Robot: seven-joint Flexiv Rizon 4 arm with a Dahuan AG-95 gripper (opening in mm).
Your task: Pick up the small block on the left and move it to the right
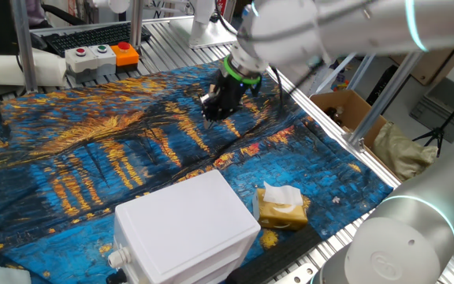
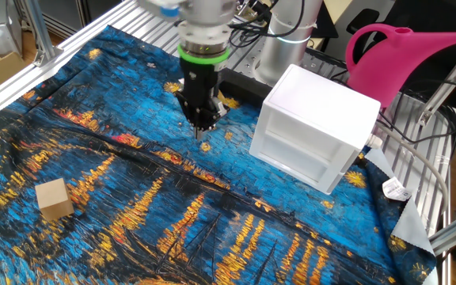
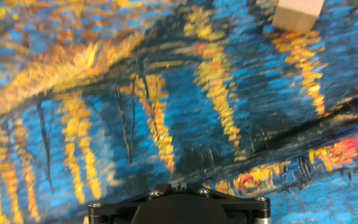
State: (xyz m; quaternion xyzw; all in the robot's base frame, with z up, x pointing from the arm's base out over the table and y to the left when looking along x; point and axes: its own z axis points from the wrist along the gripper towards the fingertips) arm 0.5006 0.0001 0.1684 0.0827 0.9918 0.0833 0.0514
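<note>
So the small block (image 2: 54, 198) is just sitting untouched on the painted cloth (image 2: 236, 237), well apart from my gripper (image 2: 201, 124). The gripper hangs high over the middle with nothing in it, fingers look closed together. Basically the whole job's left: reach, grab, carry it right.

small block (image 2: 54, 198): 1 | white box (image 2: 315, 138): 1 | pink watering can (image 2: 418, 59): 1 | cardboard box (image 1: 345, 110): 1

Painted cloth (image 2: 133, 198) covering slatted table (image 1: 172, 35)
</note>
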